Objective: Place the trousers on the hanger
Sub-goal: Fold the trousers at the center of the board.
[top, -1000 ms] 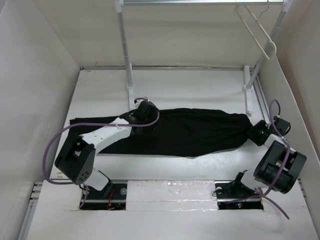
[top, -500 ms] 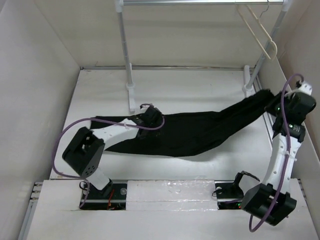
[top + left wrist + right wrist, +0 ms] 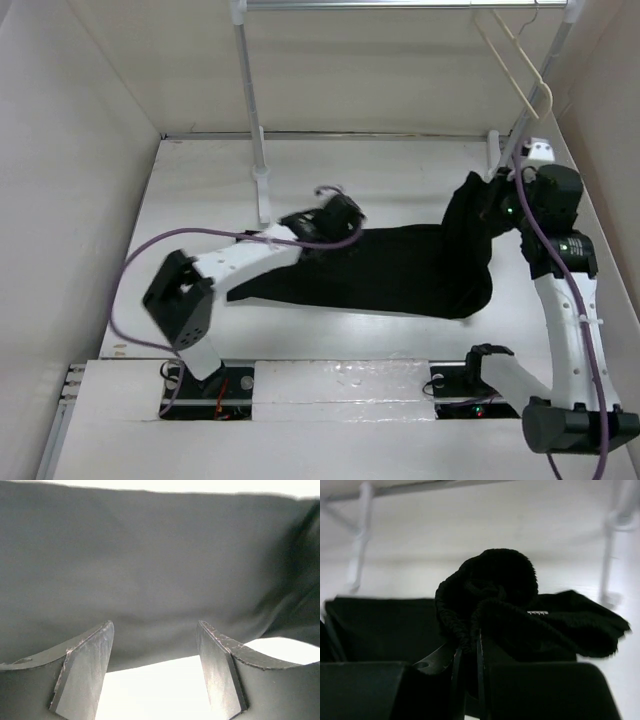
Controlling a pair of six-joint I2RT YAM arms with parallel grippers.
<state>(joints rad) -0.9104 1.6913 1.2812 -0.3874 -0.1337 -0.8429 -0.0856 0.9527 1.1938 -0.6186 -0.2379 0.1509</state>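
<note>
Since a second ago the right arm (image 3: pixel 560 290) has swung up from low at the worktop's right edge, lifting one end of the trousers (image 3: pixel 390 270) with it. The left arm (image 3: pixel 250 258) has reached further right over the cloth.

Plain black and soft, the trousers lie lengthwise across the middle of the white worktop (image 3: pixel 380 165). Most of the cloth is flat, and its right end is pulled up into a dark hanging fold near the right rack pole.

The right fingers (image 3: pixel 437 662) are pressed nearly together, pinching a bunched, rounded wad of that cloth, which bulges above them in the right wrist view. The left fingers (image 3: pixel 82 675) are spread apart with nothing between them, poised at the edge of the smooth cloth, where white worktop shows in the gap.

White rack poles (image 3: pixel 250 100) stand at the back of the worktop. A thin cream hanger (image 3: pixel 515 70), triangular with a slim hook, hangs from the rack's top bar at upper right, apart from the trousers.

A small white tag (image 3: pixel 537 613) shows on the bunched cloth in the right wrist view. Its writing is too small to read.
</note>
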